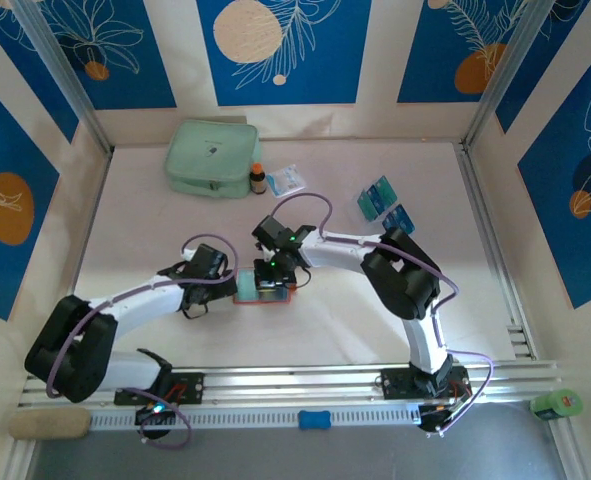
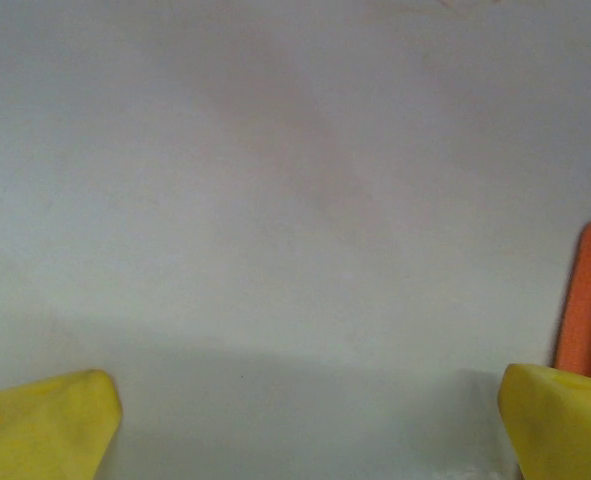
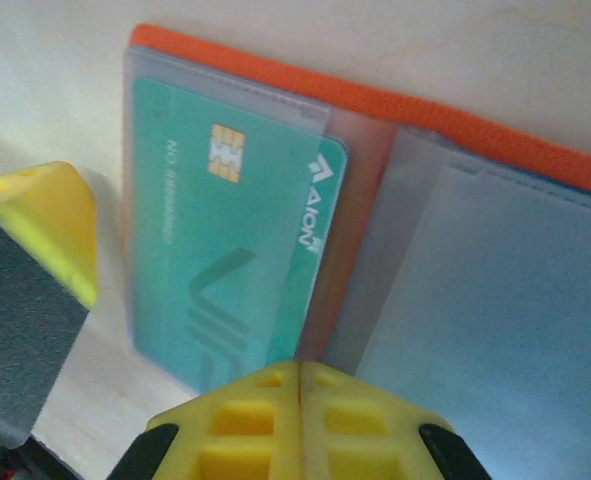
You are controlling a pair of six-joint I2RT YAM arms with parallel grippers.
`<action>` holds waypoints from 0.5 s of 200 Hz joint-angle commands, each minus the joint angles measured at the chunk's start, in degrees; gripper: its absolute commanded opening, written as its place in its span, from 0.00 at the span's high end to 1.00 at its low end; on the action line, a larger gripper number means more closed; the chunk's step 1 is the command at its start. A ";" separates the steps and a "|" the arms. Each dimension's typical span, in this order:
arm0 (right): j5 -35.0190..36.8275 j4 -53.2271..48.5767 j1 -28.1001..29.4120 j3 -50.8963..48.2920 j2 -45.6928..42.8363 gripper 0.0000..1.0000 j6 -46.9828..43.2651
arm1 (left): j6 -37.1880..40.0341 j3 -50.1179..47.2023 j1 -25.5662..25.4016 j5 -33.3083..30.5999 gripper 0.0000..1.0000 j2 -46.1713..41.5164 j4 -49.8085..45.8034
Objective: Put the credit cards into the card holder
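Right gripper point(image 3: 297, 382) pressed together over open orange folding wallet point(image 3: 275, 76), teal-green plastic card point(image 3: 225, 255) pocketed just ahead; left gripper point(image 2: 310, 430) spread, wallet edge beside it.

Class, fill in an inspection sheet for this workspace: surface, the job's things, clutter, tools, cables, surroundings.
Surface: white table, a few small brownish marks seen on the bare parts.
Job's things: orange wallet lies open with a teal card in its clear pocket; loose cards, teal and blue, lie at the far right.
Clutter: green pouch, brown bottle and paper packet at the far side.
Tools: left tool open, low over bare table beside the wallet; right tool shut, over the open wallet.
Cables: purple cables loop along both arms; no snag seen.
Surroundings: blue leaf-print walls; metal rail at the near edge.
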 commanded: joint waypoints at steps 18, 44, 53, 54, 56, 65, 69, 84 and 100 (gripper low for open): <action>-0.22 -1.47 0.34 2.76 1.78 1.00 -0.99 | 0.23 -0.18 0.85 1.31 0.00 3.20 0.15; -0.79 -1.47 0.34 3.21 2.54 1.00 -1.04 | 0.36 -0.21 0.83 1.84 0.00 3.73 0.69; -0.85 -1.43 0.32 3.20 2.69 1.00 -0.95 | 0.41 -0.27 0.85 2.06 0.00 3.85 0.84; -0.89 -1.45 0.33 3.24 2.70 1.00 -0.95 | 0.41 -0.29 0.85 2.08 0.00 3.86 0.84; -0.93 -1.35 0.34 3.22 2.71 1.00 -0.95 | 0.41 -0.24 0.85 2.12 0.00 3.86 0.91; -1.19 -1.29 0.34 3.23 2.89 1.00 -0.87 | 0.40 -0.31 0.85 2.28 0.00 3.91 1.08; -1.28 -1.13 0.30 3.28 2.95 1.00 -0.86 | 0.49 -0.31 0.85 2.40 0.00 3.87 1.17; -1.83 -0.85 0.41 3.26 3.15 1.00 -0.60 | 0.49 -0.42 0.85 2.55 0.00 3.78 1.35; -2.43 -0.57 0.41 3.27 3.32 1.00 -0.42 | 0.49 -0.57 0.83 2.80 0.00 3.63 1.58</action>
